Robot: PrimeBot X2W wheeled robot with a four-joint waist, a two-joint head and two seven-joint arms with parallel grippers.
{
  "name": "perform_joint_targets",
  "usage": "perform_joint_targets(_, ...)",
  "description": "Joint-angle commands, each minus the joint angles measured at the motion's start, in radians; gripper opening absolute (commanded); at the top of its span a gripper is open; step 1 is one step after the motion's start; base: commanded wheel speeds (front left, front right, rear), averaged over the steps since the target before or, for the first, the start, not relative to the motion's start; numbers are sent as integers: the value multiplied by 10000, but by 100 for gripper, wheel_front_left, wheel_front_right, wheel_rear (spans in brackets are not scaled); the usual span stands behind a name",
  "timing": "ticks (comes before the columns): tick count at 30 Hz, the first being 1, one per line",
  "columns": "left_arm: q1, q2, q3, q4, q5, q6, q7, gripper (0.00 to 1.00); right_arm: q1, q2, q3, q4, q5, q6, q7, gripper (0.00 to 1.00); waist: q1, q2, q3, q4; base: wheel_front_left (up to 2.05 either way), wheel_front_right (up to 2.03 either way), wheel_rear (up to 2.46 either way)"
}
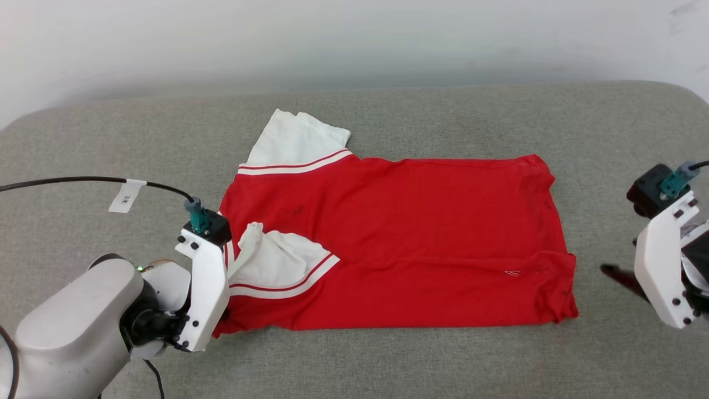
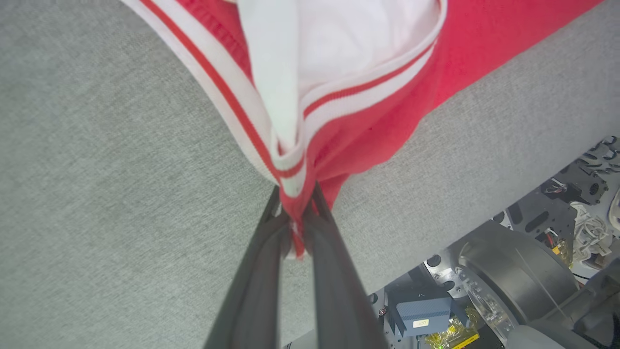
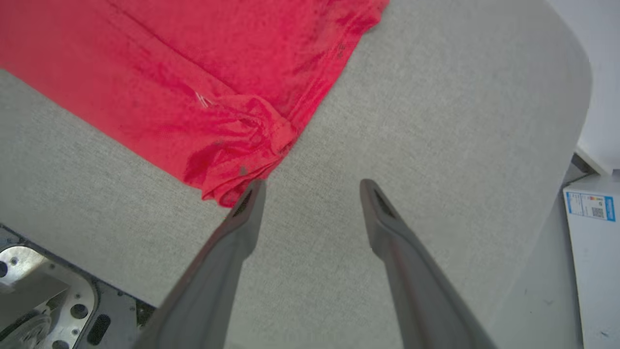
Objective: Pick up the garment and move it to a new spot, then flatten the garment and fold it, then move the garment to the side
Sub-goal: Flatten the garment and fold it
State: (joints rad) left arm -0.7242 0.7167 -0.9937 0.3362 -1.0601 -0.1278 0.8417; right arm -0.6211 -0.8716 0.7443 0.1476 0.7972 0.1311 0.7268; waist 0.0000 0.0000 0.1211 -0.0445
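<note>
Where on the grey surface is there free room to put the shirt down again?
Free: the wide strip of surface behind the shirt, up to the wall, and the narrower strip before it. Crowded: the left end, where the left gripper pinches the shirt, and the right end, by the open right gripper.

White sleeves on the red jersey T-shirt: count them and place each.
2. The far white sleeve juts past the far edge of the red jersey T-shirt; the near white sleeve lies folded onto its near-left red body.
</note>
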Motion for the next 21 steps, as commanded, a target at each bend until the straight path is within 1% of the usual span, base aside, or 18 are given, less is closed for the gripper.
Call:
perform_joint_targets(1,-116,45,-30,-91,23,-11,-56,0,-160,-30,157,-23,251,-8,444,100,0,0,57,54,0,0,0)
perform_joint_targets(2,-116,45,-30,-91,23,-11,-56,0,-160,-30,157,-23,251,-8,444,100,0,0,57,54,0,0,0)
perform_joint_targets(4,-163,77,-116,-223,113,-14,-80,0,-236,-90,261,104,526,-9,961,100,0,0,135,113,0,0,0)
perform_joint_targets(8,-238,48,-235,-389,212,-17,-157,0,-95,319,350,595,737,-8,1246,100,0,0,376,247,0,0,0)
perform_joint_targets(12,-424,80,-320,-516,270,-20,-160,0,54,942,385,1317,788,-8,1138,100,0,0,683,352,0,0,0)
perform_joint_targets(16,-594,138,-371,-607,343,-19,-231,0,127,1821,283,2469,796,-8,768,100,0,0,1035,391,0,0,0)
perform_joint_targets(18,-650,143,-425,-629,340,-18,-249,0,224,2242,495,2990,752,-6,693,100,0,0,1188,427,0,0,0)
perform_joint_targets(21,-690,163,-514,-596,341,-16,-298,0,458,2746,1068,3344,847,-3,637,100,0,0,1356,458,0,0,0)
